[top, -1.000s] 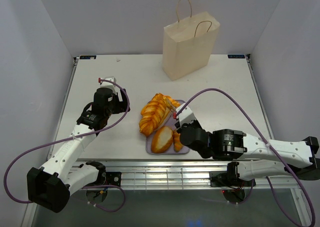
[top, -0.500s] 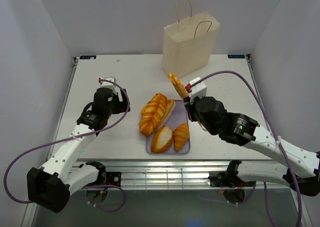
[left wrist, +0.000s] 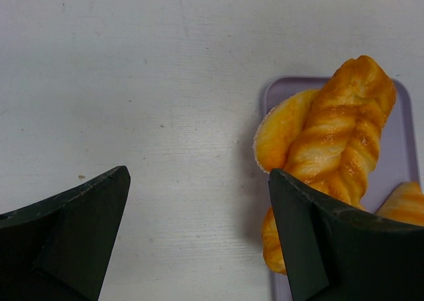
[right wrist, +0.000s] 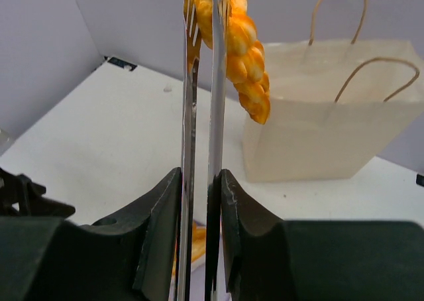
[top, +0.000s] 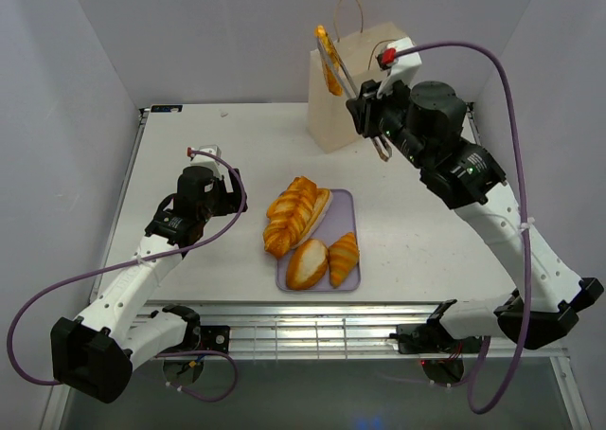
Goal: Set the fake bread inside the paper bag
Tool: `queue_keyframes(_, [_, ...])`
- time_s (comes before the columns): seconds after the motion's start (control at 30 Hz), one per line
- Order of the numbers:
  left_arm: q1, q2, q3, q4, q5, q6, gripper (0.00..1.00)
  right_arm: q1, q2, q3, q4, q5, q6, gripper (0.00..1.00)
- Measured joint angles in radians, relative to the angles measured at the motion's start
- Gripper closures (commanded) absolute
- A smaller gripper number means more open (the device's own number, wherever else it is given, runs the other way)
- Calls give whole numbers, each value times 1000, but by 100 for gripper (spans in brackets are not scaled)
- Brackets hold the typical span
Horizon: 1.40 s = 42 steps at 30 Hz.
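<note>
From here I cannot see to the bottom of the paper bag (top: 333, 117). Its open mouth shows between the two handles, but I cannot tell whether the held braided loaf (top: 328, 56) hangs over the opening or just beside the bag's left top corner. In the right wrist view the top edge cuts off the loaf's upper end, and the bag stands behind it. The right gripper (right wrist: 199, 201) has its jaws clamped on a pair of thin metal tongs (right wrist: 199, 115). The two blades of the tongs are nearly together and pinch the loaf high above the worktop (top: 189, 127).

The left gripper (left wrist: 199, 175) hangs low over the worktop's left half with its jaws wide apart and nothing between them. In the overhead view they show beyond the arm's own wrist.

The bag stands upright at the far edge of the worktop, a little right of the middle, with its two cord handles (top: 348, 13) up. The rest of the fake bread lies on the lilac tray (top: 348, 280), near the middle of the near edge. There a second braided loaf (top: 289, 212) lies across an oval roll (top: 319, 209) and hides much of it. Another roll (top: 307, 264) and a croissant (top: 343, 258) sit side by side at the tray's near end. The left wrist view cuts off the tray's right side.

Small dark tags (top: 447, 106) sit at the worktop's far corners. They are too small to read.
</note>
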Motion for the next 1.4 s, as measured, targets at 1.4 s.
queue_keyframes(1.4, [0, 47, 0, 0, 32, 1, 4, -584, 441, 294, 160, -500, 20, 80])
